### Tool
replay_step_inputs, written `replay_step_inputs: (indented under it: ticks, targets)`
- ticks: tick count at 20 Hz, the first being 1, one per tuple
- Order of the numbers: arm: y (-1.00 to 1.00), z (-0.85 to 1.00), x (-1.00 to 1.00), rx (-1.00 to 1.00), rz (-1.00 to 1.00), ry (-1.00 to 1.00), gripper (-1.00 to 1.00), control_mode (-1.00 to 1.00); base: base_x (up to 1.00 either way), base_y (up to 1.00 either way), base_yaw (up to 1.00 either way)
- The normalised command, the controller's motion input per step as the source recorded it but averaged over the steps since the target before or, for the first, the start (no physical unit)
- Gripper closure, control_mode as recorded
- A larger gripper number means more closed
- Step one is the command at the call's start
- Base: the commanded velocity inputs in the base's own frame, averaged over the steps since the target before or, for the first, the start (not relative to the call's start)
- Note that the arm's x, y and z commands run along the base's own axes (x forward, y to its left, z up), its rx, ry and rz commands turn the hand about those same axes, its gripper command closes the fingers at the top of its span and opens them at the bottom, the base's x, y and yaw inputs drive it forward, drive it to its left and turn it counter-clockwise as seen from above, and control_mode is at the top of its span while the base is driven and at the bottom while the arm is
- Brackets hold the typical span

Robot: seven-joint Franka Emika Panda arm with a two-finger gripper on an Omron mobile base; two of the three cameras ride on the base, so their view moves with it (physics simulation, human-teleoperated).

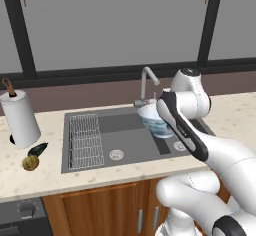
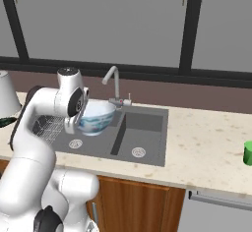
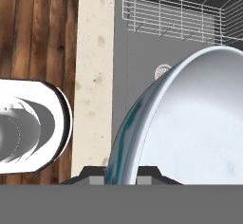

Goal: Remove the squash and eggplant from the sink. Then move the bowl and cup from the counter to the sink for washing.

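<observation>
My gripper [image 3: 121, 179] is shut on the rim of the bowl [image 3: 190, 123], which is white inside and blue-grey outside. The bowl [image 1: 154, 120] hangs tilted over the dark grey sink [image 1: 125, 125], by the divider and close to the faucet [image 1: 146, 82]. From the right base view the bowl [image 2: 96, 117] is above the left basin of the sink [image 2: 142, 125]. The squash [image 1: 30, 163] and the dark eggplant [image 1: 38, 149] lie on the counter [image 1: 50, 125] left of the sink. The green cup [image 2: 248, 153] stands on the counter [image 2: 206, 142] far to the right.
A wire rack [image 1: 85, 140] sits in the sink's left end, seen also as the rack [image 3: 180, 14] in the hand view. A paper towel roll [image 1: 19, 119] stands at the counter's back left. Wooden cabinets [image 1: 100, 210] run below, and windows behind.
</observation>
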Motion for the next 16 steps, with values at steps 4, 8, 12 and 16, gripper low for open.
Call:
replay_step_inputs:
  ticks: [4,8,12,16]
  targets:
    - [0.44,0.0,0.0,0.0,0.0,0.0,1.0,-1.0,0.0,0.0,0.0]
    - [0.36,0.0,0.04,0.0,0.0,-0.02,1.0,-1.0,0.0,0.0,0.0]
    - [0.32,0.0,0.11,0.0,0.01,-0.01,1.0,-1.0,0.0,0.0,0.0]
    - [0.25,-0.01,0.2,-0.02,0.0,-0.01,1.0,-1.0,0.0,0.0,0.0]
